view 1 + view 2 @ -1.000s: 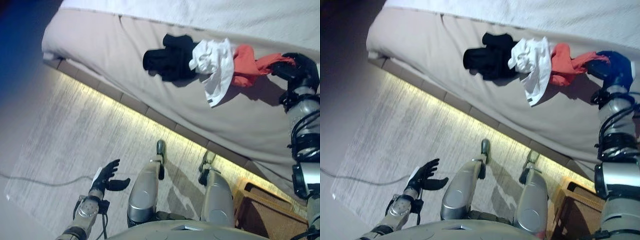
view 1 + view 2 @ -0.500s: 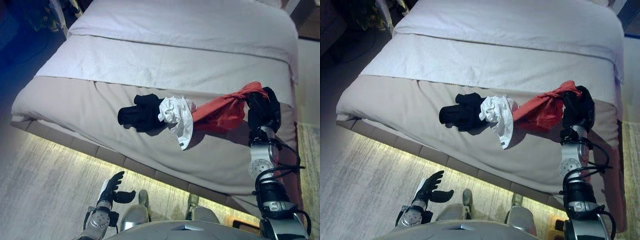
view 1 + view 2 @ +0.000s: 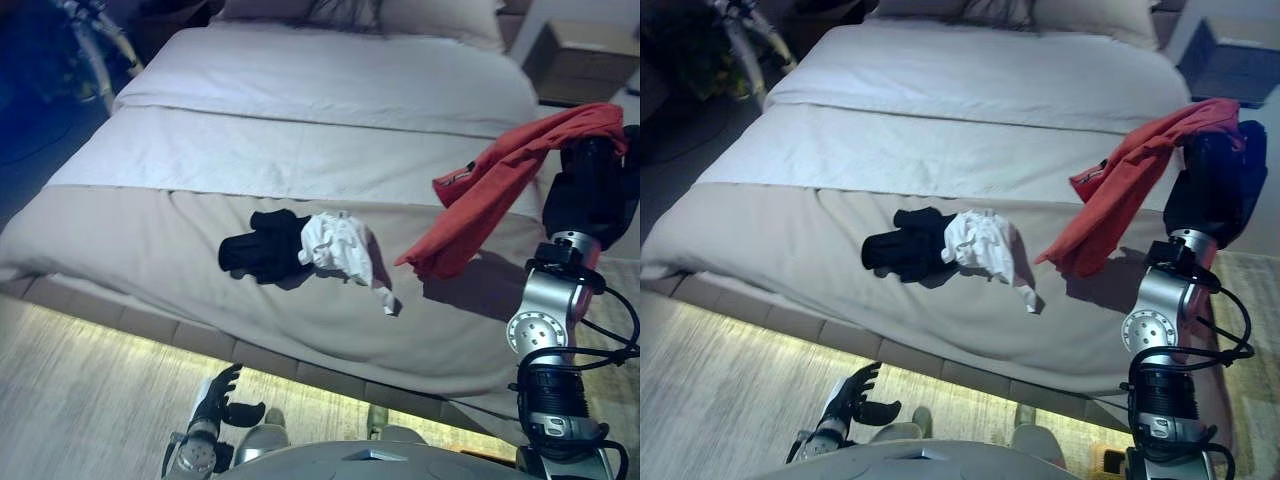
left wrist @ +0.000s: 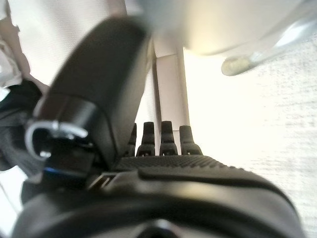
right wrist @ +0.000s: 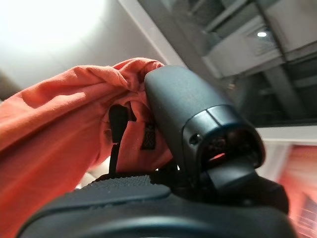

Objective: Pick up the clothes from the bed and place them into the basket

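My right hand [image 3: 592, 185] is raised above the right side of the bed [image 3: 300, 150] and is shut on a red garment [image 3: 490, 190] that hangs down from it, clear of the cover. In the right wrist view the red cloth [image 5: 64, 129] is bunched in the hand [image 5: 198, 134]. A black garment [image 3: 258, 250] and a white garment [image 3: 340, 245] lie touching on the beige blanket near the bed's front edge. My left hand [image 3: 218, 395] hangs low over the floor with fingers spread, holding nothing; it also shows in the left wrist view [image 4: 158, 144].
A lit strip [image 3: 150, 335] runs along the bed's base above the pale floor. Pillows [image 3: 400, 12] lie at the head of the bed. A bedside table [image 3: 580, 62] stands at the far right. A stand with thin legs [image 3: 100, 40] is at the far left.
My right hand has lifted the red garment off the bed and away from the white one. The camera has tilted up, showing more of the bed. The left hand stays low.
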Available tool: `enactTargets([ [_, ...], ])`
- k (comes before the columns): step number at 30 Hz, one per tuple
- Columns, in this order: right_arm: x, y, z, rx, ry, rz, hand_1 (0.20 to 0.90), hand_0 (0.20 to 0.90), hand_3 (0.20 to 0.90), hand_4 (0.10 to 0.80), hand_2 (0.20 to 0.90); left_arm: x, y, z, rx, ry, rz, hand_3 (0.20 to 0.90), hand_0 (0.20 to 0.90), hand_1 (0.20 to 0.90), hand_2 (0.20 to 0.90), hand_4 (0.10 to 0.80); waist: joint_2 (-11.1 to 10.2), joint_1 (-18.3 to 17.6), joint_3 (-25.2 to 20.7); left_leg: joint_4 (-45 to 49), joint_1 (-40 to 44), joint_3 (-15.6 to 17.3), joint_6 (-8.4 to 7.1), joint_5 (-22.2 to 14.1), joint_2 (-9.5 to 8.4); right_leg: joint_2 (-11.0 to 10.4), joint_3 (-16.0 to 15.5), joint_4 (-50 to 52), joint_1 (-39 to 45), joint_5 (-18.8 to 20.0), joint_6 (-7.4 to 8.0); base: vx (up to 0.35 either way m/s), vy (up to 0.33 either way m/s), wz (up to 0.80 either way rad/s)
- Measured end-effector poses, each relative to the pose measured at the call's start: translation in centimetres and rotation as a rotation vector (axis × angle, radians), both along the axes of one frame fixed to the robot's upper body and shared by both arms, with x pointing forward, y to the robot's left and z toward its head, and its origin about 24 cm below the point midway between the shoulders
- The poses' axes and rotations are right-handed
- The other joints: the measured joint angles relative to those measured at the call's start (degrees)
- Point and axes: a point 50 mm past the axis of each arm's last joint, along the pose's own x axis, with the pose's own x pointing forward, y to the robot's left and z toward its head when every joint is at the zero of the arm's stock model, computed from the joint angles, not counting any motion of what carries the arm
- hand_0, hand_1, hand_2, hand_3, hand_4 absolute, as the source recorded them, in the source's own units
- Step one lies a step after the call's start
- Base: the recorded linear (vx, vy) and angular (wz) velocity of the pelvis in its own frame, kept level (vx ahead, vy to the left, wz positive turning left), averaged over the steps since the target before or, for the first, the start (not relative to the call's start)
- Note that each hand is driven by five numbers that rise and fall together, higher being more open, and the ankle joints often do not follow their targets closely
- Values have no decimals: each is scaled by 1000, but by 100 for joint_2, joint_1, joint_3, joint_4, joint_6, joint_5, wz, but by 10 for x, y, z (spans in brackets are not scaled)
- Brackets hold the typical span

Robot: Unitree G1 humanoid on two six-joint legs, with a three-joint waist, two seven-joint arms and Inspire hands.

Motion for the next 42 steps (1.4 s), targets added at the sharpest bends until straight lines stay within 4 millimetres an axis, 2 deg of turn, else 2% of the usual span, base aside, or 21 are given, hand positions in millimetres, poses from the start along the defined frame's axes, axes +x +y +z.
enactTargets([
  [2,-1,-4,9,0,-34,-61,300,300,200,100,300,-5,-3,-2,-6,17,-12,900,900,900,900,800,241,-80,-124,-396,-31,-103,114,-51,-165,131,274,2,-176,118,111,-79,223,-114],
  [7,-20,-22,-1,32,54,-318,300,300,200,100,300,-2,7,-1,44,43,-78,900,900,900,900,800,-23,-364,-218,-580,-16,502,441,34,-343,-231,323,47,-459,-48,479,-74,183,-58],
  [12,-35,-45,-9,145,133,-518,300,300,200,100,300,-6,28,0,112,115,-98,900,900,900,900,800,-50,-339,-233,-938,299,1126,526,153,-435,-773,-974,489,-653,56,548,-34,165,-62],
  [14,-34,-47,-12,164,162,-531,300,300,200,100,300,-20,37,0,127,156,-95,900,900,900,900,800,-84,-269,-232,-936,381,1521,449,103,-441,-942,-1484,613,-833,880,641,-190,76,-91],
  [16,-26,-49,-14,162,204,-532,300,300,200,100,300,-24,34,-3,108,183,-98,900,900,900,900,800,37,-245,-214,-721,152,1767,543,-34,-376,-640,-1321,414,-1112,1638,647,-226,58,-103],
  [17,-22,-51,-11,155,211,-532,300,300,200,100,300,-20,29,-3,87,173,-108,900,900,900,900,800,186,-283,-188,-642,-28,1781,647,-90,-281,-496,-1151,250,-1254,1922,480,-234,46,-83],
  [18,-24,-55,-13,164,226,-553,300,300,200,100,300,-17,29,-3,85,168,-110,900,900,900,900,800,170,-312,-152,-689,-55,1865,655,-60,-234,-494,-1231,123,-1246,1912,489,-212,18,-38],
  [19,-26,-58,-19,193,253,-584,300,300,200,100,300,-9,28,-2,83,159,-96,900,900,900,900,800,244,-315,-114,-762,-21,1932,601,25,-94,-523,-1503,409,-1277,1425,586,-163,-7,-5],
  [20,-28,-61,-27,238,292,-617,300,300,200,100,300,-3,26,-2,83,145,-93,900,900,900,900,800,433,-286,-127,-799,3,1958,487,117,181,-441,-1940,1271,-1273,628,123,-206,-27,-16],
  [21,-29,-61,-29,267,303,-630,300,300,200,100,300,1,25,-1,84,132,-98,900,900,900,900,800,555,-155,-129,-789,76,2051,446,121,408,-464,-2296,2081,-1196,83,109,-268,-63,-42],
  [23,-23,-52,-26,252,293,-598,300,300,200,100,300,7,31,2,103,119,-90,900,900,900,900,800,443,207,-177,-555,41,2358,212,26,524,-674,-2970,2557,-999,-547,-241,-267,-108,-92],
  [25,-12,-35,-19,232,277,-532,300,300,200,100,300,9,31,3,109,119,-85,900,900,900,900,800,247,389,-145,-150,-251,2503,253,-257,482,-381,-2691,1977,-997,-549,-285,-155,-213,-123],
  [26,2,-17,-9,189,252,-470,300,300,200,100,300,5,20,-1,79,124,-86,900,900,900,900,800,175,600,-162,-668,-433,2250,470,-296,-134,-102,-2233,834,-952,-293,370,-113,-301,-155],
  [27,9,-10,-1,168,231,-443,300,300,200,100,300,5,9,-2,47,107,-79,900,900,900,900,800,492,706,-183,-962,-463,2213,834,55,-38,77,-2667,917,-955,-411,42,-151,-291,-166],
  [28,10,-8,-1,165,228,-441,300,300,200,100,300,5,7,-2,41,103,-74,900,900,900,900,800,614,767,-139,-956,-417,2438,697,276,204,135,-2926,1269,-930,-527,-115,-101,-227,-123],
  [30,9,13,-29,206,332,-388,300,300,200,100,300,6,20,2,74,78,-37,900,900,900,900,800,123,850,-103,-583,-186,2741,429,218,235,-275,-2999,1669,-487,-793,-136,-192,-177,-93],
  [32,7,25,-42,194,376,-346,300,300,200,100,300,7,27,5,92,73,-33,900,900,900,900,800,-126,784,-108,-15,-318,2852,323,79,439,47,-2735,1060,-154,-570,-194,-144,-138,-62],
  [34,3,25,-45,189,383,-339,300,300,200,100,300,12,33,10,96,17,-6,900,900,900,900,800,-267,756,-196,-279,-479,2672,215,-115,375,218,-2403,458,-23,-420,-280,-40,-96,-88],
  [36,7,23,-44,192,384,-308,300,300,200,100,300,8,27,8,67,1,14,900,900,900,900,800,-144,743,-210,-605,-344,1978,282,292,233,457,-1893,274,-35,-288,-276,-19,-43,-115],
  [39,12,26,-64,222,490,-258,300,300,200,100,300,-1,29,6,64,18,39,900,900,900,900,800,-468,801,-122,134,-444,1171,255,-23,79,322,-1194,232,65,-224,-339,-60,-2,-116],
  [42,11,22,-78,227,551,-267,300,300,200,100,300,-1,16,3,21,6,34,900,900,900,900,800,-174,753,-200,-383,-364,1005,54,95,216,431,-1161,8,93,-211,-228,-38,16,-81],
])
